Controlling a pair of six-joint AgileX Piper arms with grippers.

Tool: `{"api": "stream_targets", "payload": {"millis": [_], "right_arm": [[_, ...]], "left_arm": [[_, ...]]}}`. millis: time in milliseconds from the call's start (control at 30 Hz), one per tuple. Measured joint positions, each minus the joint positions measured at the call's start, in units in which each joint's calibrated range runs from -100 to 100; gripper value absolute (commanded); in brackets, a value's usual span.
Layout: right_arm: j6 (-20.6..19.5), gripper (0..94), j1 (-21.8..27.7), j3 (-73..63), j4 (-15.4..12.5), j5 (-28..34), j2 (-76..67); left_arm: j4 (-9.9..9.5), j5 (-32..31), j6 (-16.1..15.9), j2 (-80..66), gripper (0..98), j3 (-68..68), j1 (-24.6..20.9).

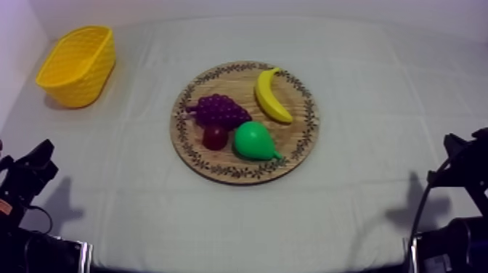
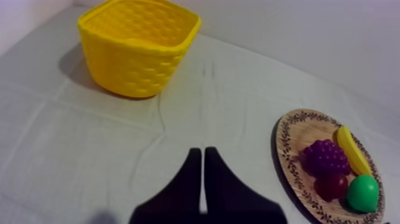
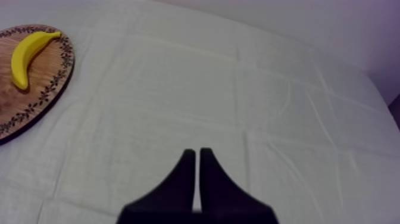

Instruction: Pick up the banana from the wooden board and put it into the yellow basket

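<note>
Pick not begun; my left gripper (image 2: 202,153), right gripper (image 3: 197,154) both pinched together, empty. Next: open one, reach banana (image 1: 272,95) on board (image 1: 296,138); basket (image 1: 78,65) far left.

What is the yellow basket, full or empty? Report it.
Empty: inside the yellow basket only its own mesh shows. The banana lies on the wooden board.

Soft, even, rather dim light from overhead — purplish cast toward the edges. Faint shadows on the tabletop (image 1: 363,109) just beside the yellow basket (image 1: 91,80) and wooden board (image 1: 299,138).
</note>
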Motion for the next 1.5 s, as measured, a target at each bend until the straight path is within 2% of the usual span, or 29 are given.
{"api": "stream_targets", "payload": {"millis": [1267, 1500], "right_arm": [[-0.03, 0.6, 0.00, 0.00, 0.00, 0.03, 0.00], [-0.03, 0.6, 0.00, 0.00, 0.00, 0.03, 0.00]], "left_arm": [[0.00, -0.01, 0.00, 0.00, 0.1, 0.00, -0.04], [0.00, -0.35, -3.01, 0.00, 0.3, 0.00, -0.78]]}}
